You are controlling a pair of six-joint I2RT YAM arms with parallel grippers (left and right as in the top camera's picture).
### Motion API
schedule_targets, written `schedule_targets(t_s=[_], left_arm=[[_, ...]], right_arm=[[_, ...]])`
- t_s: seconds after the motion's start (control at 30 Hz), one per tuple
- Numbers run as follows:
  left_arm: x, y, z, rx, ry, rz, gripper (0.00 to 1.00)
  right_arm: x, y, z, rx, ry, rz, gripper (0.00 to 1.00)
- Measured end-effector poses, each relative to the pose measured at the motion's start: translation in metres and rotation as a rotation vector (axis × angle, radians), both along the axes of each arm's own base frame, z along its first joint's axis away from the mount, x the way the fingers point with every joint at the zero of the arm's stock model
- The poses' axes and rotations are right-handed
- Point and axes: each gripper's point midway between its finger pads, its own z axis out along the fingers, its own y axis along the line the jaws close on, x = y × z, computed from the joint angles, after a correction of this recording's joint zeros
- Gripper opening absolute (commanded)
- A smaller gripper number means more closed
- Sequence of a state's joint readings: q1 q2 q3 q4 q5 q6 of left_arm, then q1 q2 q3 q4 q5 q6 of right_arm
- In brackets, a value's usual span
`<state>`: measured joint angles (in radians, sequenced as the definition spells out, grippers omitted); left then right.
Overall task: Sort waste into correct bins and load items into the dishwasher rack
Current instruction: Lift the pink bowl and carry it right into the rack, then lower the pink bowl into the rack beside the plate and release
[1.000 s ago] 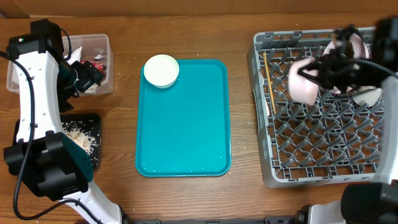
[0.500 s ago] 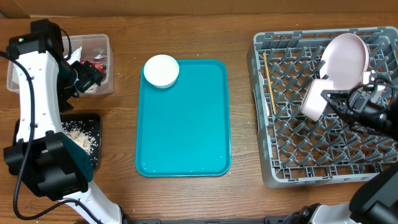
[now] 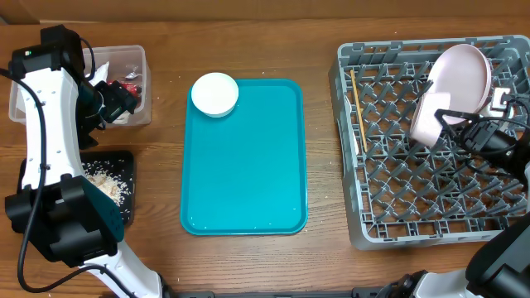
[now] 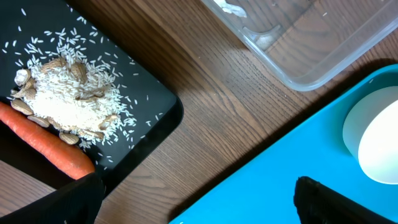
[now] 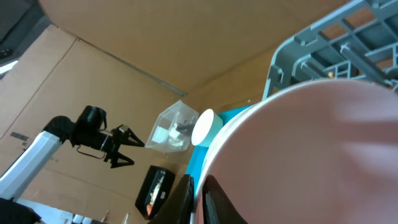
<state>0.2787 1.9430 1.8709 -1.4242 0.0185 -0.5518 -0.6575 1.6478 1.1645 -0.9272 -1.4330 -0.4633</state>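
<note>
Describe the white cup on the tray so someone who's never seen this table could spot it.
Find the teal tray in the middle of the table, left of the grey dishwasher rack. The white cup sits at the tray's upper left corner in the overhead view. It is the only thing on the tray and the only dish outside the rack.

The teal serving tray [image 3: 244, 165] is showing smooth, glossy plastic. Right of it, the dishwasher rack [image 3: 397, 207] is looking like matt grey plastic and is holding a smooth pale pink bowl [image 3: 460, 79] and thin wooden chopsticks [image 3: 357, 108]. Left of it, the clear tub [image 4: 311, 50] is gleaming translucent, the black tray [image 4: 143, 106] is looking matt, and the table [image 3: 157, 182] is showing wood grain.
</note>
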Motion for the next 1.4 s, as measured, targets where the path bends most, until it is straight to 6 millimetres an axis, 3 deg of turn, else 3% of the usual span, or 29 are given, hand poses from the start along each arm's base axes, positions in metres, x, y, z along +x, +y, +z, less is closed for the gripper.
schedule_targets(t_s=[0.17,0.4,0.6,1.07,1.4], left_arm=[[0.0,0.0,0.0,0.0,0.0,0.0,1.0],[0.0,0.0,0.0,0.0,0.0,0.0,1.0],[0.0,0.0,0.0,0.0,0.0,0.0,1.0],[0.0,0.0,0.0,0.0,0.0,0.0,1.0],[0.0,0.0,0.0,0.0,0.0,0.0,1.0]], right_arm=[[0.0,0.004,-0.007,0.018,0.004,0.009,0.09],[-0.006,0.029,-0.031,0.038,0.006,0.065,0.09],[0.002,0.037,-0.034,0.019,-0.02,0.093,0.09],[0.018,0.019,-0.047,0.063,0.233,-0.032,0.12],[0.019,-0.029,-0.06,0.034,0.417,-0.242,0.16]])
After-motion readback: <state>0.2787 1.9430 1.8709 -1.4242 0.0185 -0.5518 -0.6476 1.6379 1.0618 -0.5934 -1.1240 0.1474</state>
